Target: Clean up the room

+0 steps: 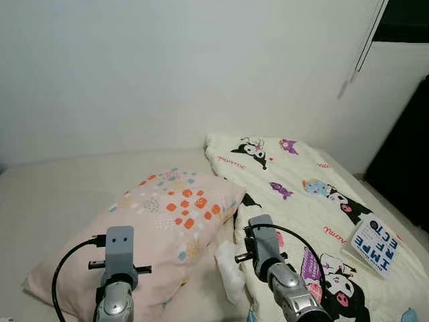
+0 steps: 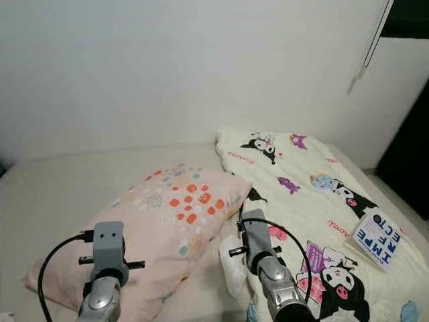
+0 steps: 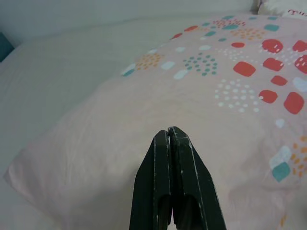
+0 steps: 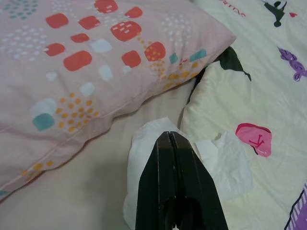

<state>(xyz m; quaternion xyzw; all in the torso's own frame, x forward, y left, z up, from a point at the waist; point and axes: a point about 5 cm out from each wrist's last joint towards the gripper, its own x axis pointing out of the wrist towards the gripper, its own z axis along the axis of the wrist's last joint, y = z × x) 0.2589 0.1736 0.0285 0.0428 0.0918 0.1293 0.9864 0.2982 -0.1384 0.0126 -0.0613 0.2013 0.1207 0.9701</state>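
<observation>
Hovering over the white tissue (image 4: 144, 158), the right gripper (image 4: 169, 136) has its fingers pressed together and holds nothing. I think it hangs there because the crumpled tissue is trash to pick up; it lies near the robot, between the pink pillow (image 1: 167, 221) and the cartoon blanket (image 1: 301, 194). The left gripper (image 3: 169, 132) is also closed and empty, reaching forward above the pillow's near left part

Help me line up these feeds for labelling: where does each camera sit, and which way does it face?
Left eye: on the head, looking down at the bed; both arms and the pillow show.
Right eye: beside it, same scene, with the book.
Left wrist: along the left tool, shut, over the pillow.
Right wrist: along the right tool, shut, above the tissue beside the blanket.
All four share the pillow.
</observation>
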